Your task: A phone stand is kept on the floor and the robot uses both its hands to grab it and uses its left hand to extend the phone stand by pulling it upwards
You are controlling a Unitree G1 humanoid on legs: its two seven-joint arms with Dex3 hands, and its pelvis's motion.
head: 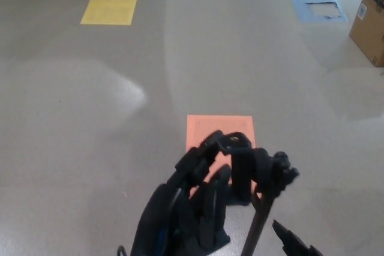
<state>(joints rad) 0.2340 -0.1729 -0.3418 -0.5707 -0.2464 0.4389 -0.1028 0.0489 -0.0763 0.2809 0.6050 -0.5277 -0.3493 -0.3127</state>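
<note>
No legible text, even on the cardboard box (370, 25) label.

A lab or test hall: bare grey floor (90, 118) marked with coloured squares, cardboard box (370, 23) far beyond the orange square (219, 129).

Black phone stand (255, 175) — upright, clamp topmost — over orange square.

Glossy grey floor (90, 148), coloured squares, cardboard box (369, 23) far right.
</note>
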